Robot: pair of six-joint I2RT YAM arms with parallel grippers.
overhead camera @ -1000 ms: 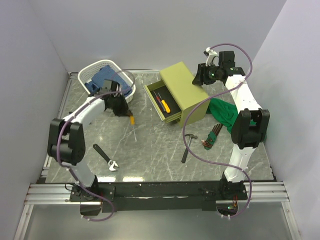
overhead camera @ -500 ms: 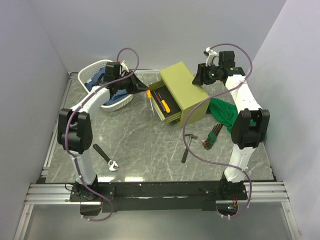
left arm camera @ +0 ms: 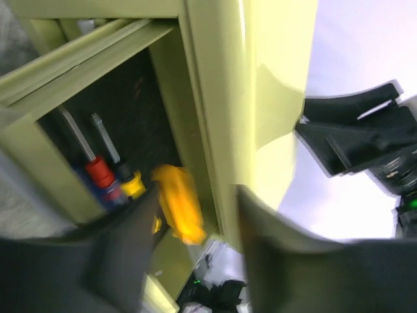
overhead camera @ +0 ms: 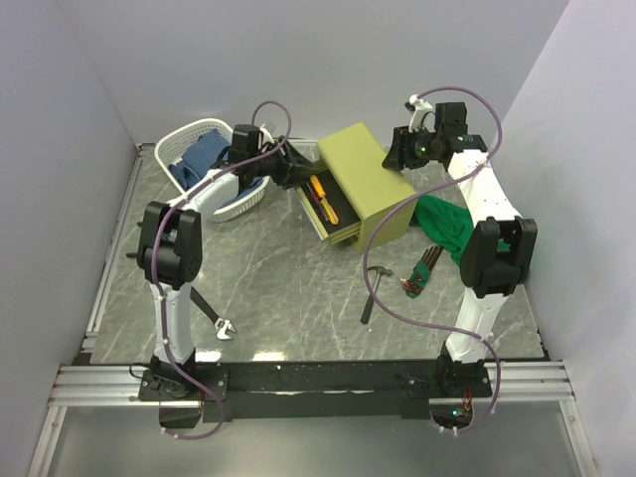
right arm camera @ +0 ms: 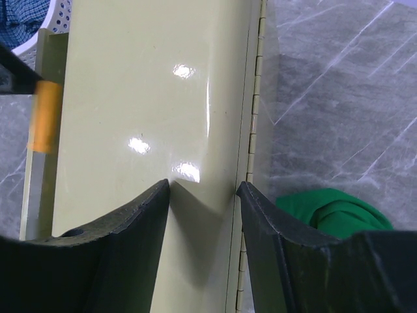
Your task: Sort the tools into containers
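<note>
The olive-green chest [overhead camera: 376, 189] stands at the back with its upper drawer [overhead camera: 320, 204] pulled out. My left gripper [overhead camera: 296, 177] hangs open over that drawer. A yellow screwdriver handle [left arm camera: 179, 203] lies loose between the fingers, close to the left finger [left arm camera: 124, 241] and apart from the right one. Red [left arm camera: 98, 171] and small yellow [left arm camera: 133, 184] handled screwdrivers lie in the drawer. My right gripper [right arm camera: 203, 186] is open, its fingertips resting on the chest lid [right arm camera: 150, 98] by the hinge. On the table lie a wrench [overhead camera: 217, 320], a hammer [overhead camera: 374, 290] and a hex key set [overhead camera: 422, 270].
The white lattice basket [overhead camera: 174, 144] at the back left holds a blue cloth [overhead camera: 202, 159]. A green cloth [overhead camera: 444, 224] lies right of the chest, under the right arm. Grey walls close in the table on three sides.
My left arm swung from beside the basket across to the open drawer, carrying the yellow screwdriver. Its fingers have now spread and the screwdriver sits loose. The right arm has not moved.
</note>
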